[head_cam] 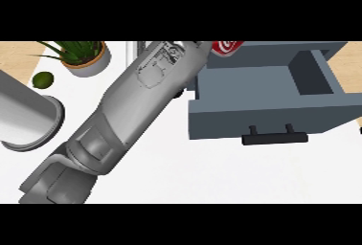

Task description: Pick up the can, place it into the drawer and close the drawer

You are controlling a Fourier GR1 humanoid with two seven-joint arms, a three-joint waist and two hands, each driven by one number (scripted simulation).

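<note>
My left forearm [134, 110] runs from the lower left up to the picture's top edge. Only a dark sliver of the left hand [194, 44] shows there, right beside the red can [226, 47]. The can, red with a white mark, is cut off by the top edge and hangs over the back-left corner of the open blue-grey drawer [254, 119]. The hand appears shut on it. The drawer's inside is bare, and its black handle [276, 139] faces me. My right hand is out of view.
A potted green plant [84, 55] stands at the back left, with a small green fruit [44, 80] in front of it. A large grey cylinder [28, 115] lies at the left edge, close to my forearm.
</note>
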